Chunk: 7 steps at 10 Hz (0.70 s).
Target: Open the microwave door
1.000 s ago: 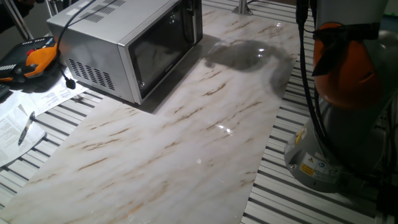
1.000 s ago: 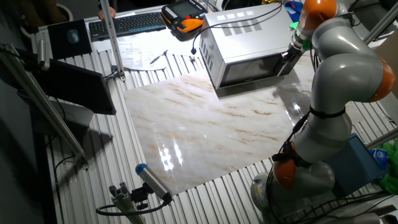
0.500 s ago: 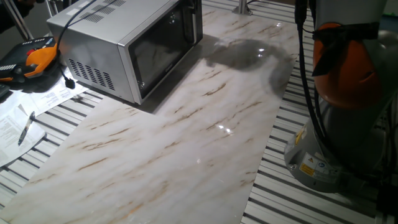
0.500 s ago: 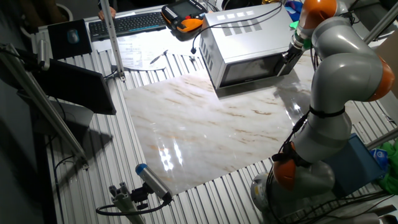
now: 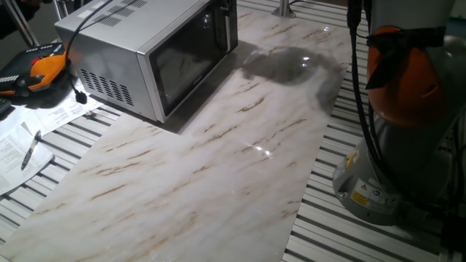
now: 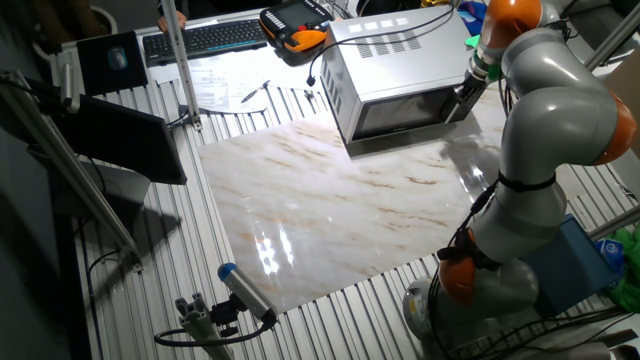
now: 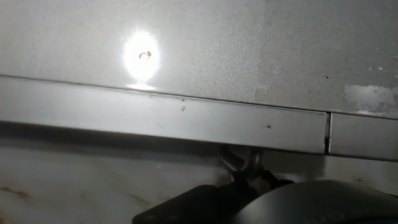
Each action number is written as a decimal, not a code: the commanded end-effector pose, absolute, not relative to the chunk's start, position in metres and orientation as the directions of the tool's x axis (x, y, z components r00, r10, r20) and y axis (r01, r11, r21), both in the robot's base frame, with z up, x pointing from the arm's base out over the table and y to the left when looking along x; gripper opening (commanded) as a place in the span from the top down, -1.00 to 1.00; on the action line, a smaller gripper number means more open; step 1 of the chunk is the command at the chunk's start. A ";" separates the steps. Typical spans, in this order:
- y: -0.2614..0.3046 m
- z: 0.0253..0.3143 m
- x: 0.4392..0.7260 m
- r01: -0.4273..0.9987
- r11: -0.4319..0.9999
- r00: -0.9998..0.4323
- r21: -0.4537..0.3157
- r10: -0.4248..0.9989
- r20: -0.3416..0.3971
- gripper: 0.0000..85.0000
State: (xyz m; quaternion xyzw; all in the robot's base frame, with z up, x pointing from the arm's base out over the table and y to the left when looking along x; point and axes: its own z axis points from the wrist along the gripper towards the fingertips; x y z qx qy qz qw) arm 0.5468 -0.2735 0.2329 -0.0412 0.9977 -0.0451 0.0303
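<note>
The silver microwave (image 5: 109,51) stands at the far left of the marble board, also seen in the other fixed view (image 6: 400,45). Its door (image 5: 186,62), with the dark glass window (image 6: 405,108), looks flush with the body. My gripper (image 6: 463,95) is at the door's handle end, pressed close to it; in the one fixed view it shows as a dark shape (image 5: 227,18) at the door's far edge. The hand view is filled by grey metal with a silver bar (image 7: 161,115) across it. My fingertips are hidden, so their state is unclear.
The marble board (image 5: 218,160) lies on a slatted table. An orange-and-black pendant (image 5: 40,69) and papers with a pen (image 5: 30,149) lie beside the microwave. A keyboard (image 6: 205,38) and a dark screen (image 6: 140,140) are at the left. My arm's base (image 5: 400,145) stands right.
</note>
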 end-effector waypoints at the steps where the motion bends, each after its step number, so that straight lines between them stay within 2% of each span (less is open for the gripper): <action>1: -0.272 0.231 0.545 -0.078 0.993 -0.995 -0.090 -0.084 -0.058 1.00; 7: -0.267 0.230 0.537 -0.063 0.996 -0.996 -0.070 -0.067 -0.057 1.00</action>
